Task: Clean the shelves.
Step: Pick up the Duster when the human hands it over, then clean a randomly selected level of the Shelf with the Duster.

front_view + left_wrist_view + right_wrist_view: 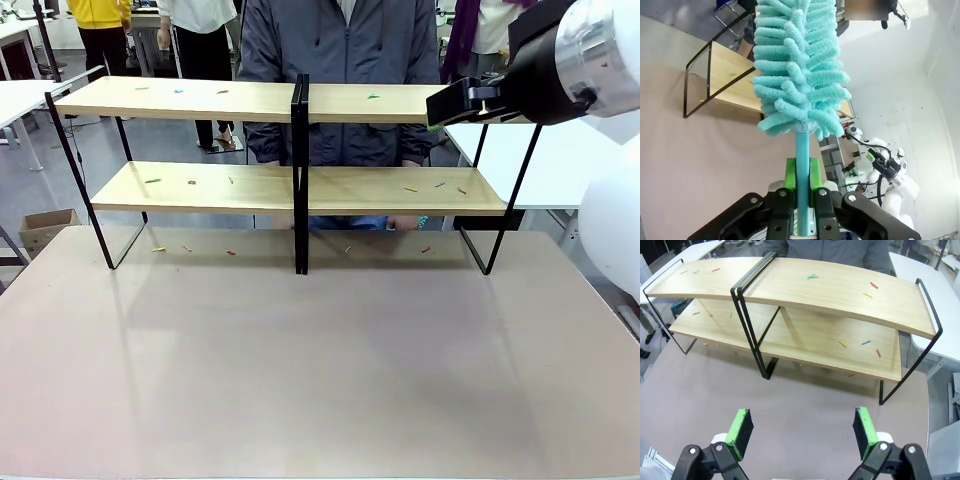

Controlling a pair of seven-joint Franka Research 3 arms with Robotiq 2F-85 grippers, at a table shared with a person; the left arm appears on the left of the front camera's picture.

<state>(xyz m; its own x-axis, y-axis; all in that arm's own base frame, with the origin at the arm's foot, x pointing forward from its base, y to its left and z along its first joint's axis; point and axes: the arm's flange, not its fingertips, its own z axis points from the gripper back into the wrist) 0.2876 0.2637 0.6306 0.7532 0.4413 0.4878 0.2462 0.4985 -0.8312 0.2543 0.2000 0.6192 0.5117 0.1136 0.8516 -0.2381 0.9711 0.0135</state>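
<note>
1. The table (320, 380) is wide, pinkish-beige and bare in front. The shelves (200, 187) stand across its far half, and a person (340, 40) stands just behind the centre post.
2. Judge the task as barely begun. Both tiers, on both sides of the post, carry litter, so you have every board left to do. The rack itself looks sound: two long light-wood boards sit level in a thin black frame, with open ends.
3. The duster (797, 70) is a teal brush with fluffy fingers on a straight teal stick. It stands up in front of one end of the rack; you cannot tell whether it touches the wood.
4. Your left gripper (802, 175) is pinching the duster's stick between its green pads. Your right gripper (801, 432) is spread wide and empty, facing the rack from above.
5. The scraps (812, 276) are tiny coloured slivers. More lie on the table under the lower board.
</note>
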